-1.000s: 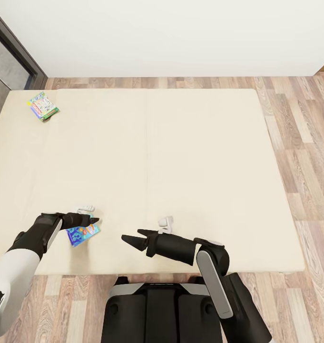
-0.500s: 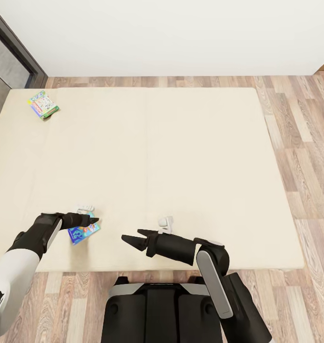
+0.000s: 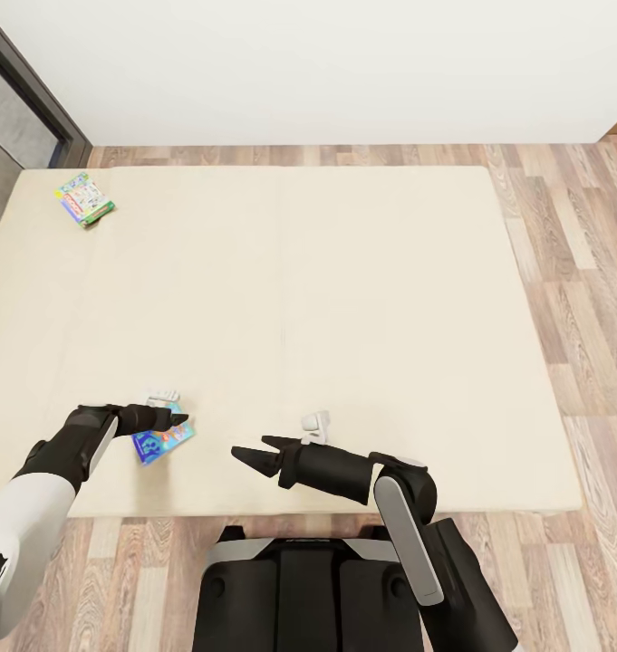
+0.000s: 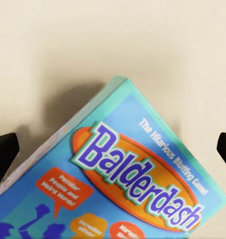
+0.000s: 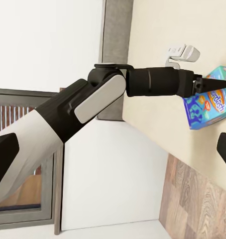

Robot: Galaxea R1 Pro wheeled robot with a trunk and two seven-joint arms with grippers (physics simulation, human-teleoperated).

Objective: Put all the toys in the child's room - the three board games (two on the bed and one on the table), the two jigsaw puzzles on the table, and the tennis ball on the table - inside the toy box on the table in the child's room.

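Balderdash box (image 3: 163, 442), the blue board game, lies flat on the beige bed (image 3: 344, 299) close to the near edge, on the robot's left, directly under the left claw (image 3: 174, 421). In the left wrist view the lid fills the lower part of the picture (image 4: 128, 194), with the claw's 2 dark fingertips (image 4: 4, 149) showing wide apart at either side, so that claw is spread open and holds nothing. The right claw (image 3: 252, 450) hangs over the bare mattress further to the right, its 2 fingers parted and empty, well apart from the box.

As a flat cardboard carton, the game should be light and stiff, with a glossy printed lid that may slip under hard pads; the soft mattress will give under a downward push, which could help a finger get under an edge. Judging from the pictures, the best hold is across the narrow width or by pinching 1 edge through its thin height, not over the broad face.

From the head view its long axis runs diagonally, from near-left to far-right, and the title reads across that line. The open fingers stand roughly across this diagonal, though I cannot tell exactly how squarely.

A second board game, the green-white Monopoly box (image 3: 84, 199), sits at the bed's far left corner, also turned askew.
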